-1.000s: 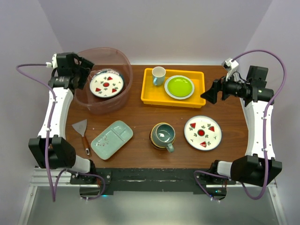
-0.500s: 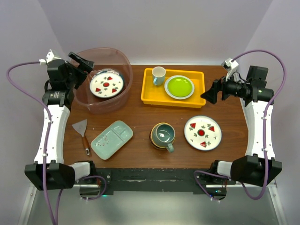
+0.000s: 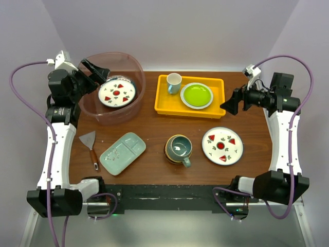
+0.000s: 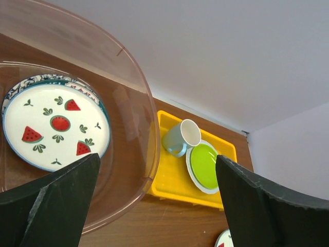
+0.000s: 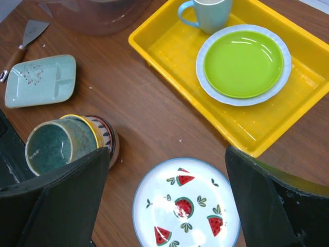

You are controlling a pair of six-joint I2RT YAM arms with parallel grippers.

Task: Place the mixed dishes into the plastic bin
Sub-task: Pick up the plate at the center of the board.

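The plastic bin (image 3: 88, 110) stands at the back left. Inside it a white plate with red watermelon marks (image 3: 116, 92) lies on a blue-patterned plate (image 4: 31, 81). My left gripper (image 3: 97, 72) hangs open and empty over the bin's left rim, its view looking across the bin wall (image 4: 140, 103). On the table lie a pale green divided tray (image 3: 123, 153), a teal mug nested in striped bowls (image 3: 179, 148) and another watermelon plate (image 3: 222, 145). My right gripper (image 3: 230, 105) is open and empty, high above that plate (image 5: 187, 206).
A yellow tray (image 3: 163, 105) at the back centre holds a lime-green plate (image 3: 196, 95) and a small pale blue cup (image 3: 174, 82). A metal scraper with a wooden handle (image 3: 90, 144) lies left of the divided tray.
The left arm has risen and swung its open gripper round to face the bin. The right arm and all the dishes have stayed put.
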